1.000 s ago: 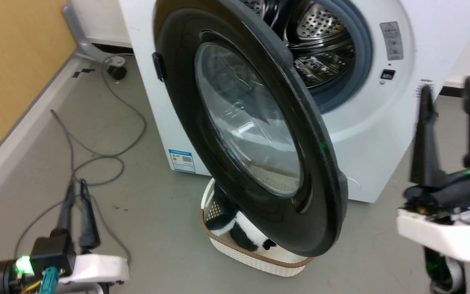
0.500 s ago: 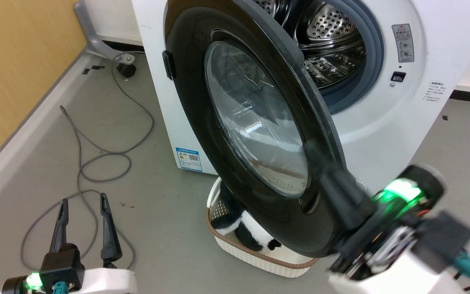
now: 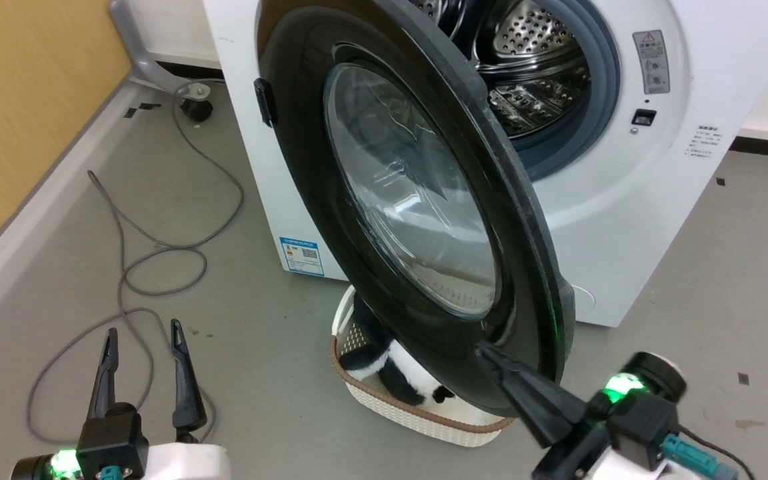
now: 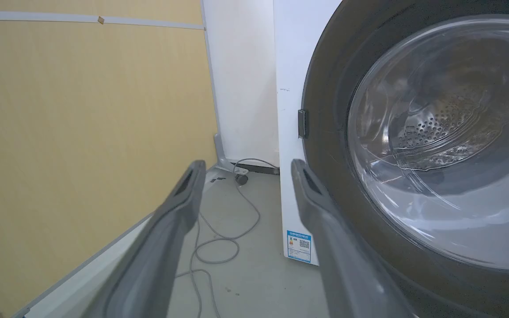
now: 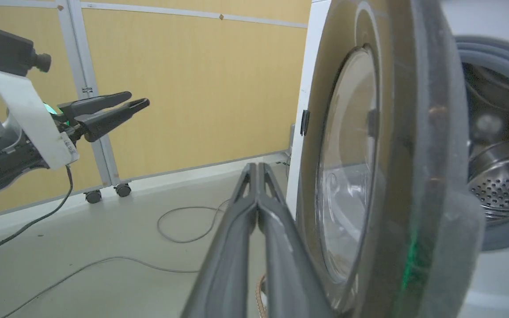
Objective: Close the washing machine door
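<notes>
Door (image 3: pixel 417 200) is standing wide open, angling out to the near side off the left edge of the washer (image 3: pixel 624 233), drum (image 3: pixel 531 60) showing behind it. Nothing closed yet, the whole swing is waiting. R gripper (image 3: pixel 484 350) is reaching in from near right, fingers clenched together w/ nothing between them, tip at the door's lower rim; touching or not, can't tell. L gripper (image 3: pixel 143 328) is hanging low at near left, fingers spread, empty, well apart from the door.
</notes>
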Controlling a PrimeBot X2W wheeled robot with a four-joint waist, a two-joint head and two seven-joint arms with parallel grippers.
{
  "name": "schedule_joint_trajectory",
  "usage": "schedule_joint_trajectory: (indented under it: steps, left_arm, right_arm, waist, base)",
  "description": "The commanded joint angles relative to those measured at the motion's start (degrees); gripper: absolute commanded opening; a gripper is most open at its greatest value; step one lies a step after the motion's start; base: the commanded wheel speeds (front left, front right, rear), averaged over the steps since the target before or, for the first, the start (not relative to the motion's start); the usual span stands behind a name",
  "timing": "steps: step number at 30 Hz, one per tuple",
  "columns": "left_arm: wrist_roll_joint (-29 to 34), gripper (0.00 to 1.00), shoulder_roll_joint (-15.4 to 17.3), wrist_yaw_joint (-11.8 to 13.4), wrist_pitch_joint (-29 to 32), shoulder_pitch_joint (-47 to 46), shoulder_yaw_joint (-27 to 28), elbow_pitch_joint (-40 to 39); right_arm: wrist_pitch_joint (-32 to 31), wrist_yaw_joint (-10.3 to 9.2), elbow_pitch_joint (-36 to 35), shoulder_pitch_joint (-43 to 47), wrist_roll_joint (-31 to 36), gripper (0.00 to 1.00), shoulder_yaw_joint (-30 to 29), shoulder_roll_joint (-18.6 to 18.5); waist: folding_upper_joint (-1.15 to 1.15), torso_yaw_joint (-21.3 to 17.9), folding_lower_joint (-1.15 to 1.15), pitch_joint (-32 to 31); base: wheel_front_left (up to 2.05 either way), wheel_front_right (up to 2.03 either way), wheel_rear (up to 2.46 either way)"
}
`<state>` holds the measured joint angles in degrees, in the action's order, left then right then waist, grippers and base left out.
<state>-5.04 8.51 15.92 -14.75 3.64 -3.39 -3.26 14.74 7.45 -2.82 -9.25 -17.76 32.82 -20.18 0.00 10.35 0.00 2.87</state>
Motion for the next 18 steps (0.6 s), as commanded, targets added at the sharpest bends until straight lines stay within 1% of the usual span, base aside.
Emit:
schedule_joint_trajectory:
  steps: [1,10,16,18]
  left_arm:
    - [0.8,1.0,-0.4,-0.3,-0.2,0.7,0.2,-0.1]
    - [2.5,1.0,-1.8,-1.1,-0.2,-0.4,0.7,-0.5]
    - [3.2,1.0,-2.6,-1.5,-0.2,-2.4,0.2,-1.3]
    - [3.4,1.0,-2.9,-1.6,-0.2,-3.4,0.0,-1.4]
  right_arm:
    - [0.3,0.03,1.0,0.8,0.2,0.0,-1.3,-0.4]
    - [0.3,0.03,4.9,0.3,1.6,0.0,-9.9,-0.7]
    - [0.3,0.03,8.4,-4.8,3.0,0.0,-15.5,-1.7]
    - [0.3,0.03,9.9,-7.1,2.7,0.0,-17.7,-1.5]
  waist:
    - [0.0,-0.4,0.0,0.3]
    - [0.0,-1.3,0.0,2.7]
    - [0.0,-1.6,0.0,6.4]
    - [0.0,-1.5,0.0,8.0]
  base:
    - [0.0,0.0,0.0]
    - [0.0,0.0,0.0]
    - [0.0,0.0,0.0]
    - [0.0,0.0,0.0]
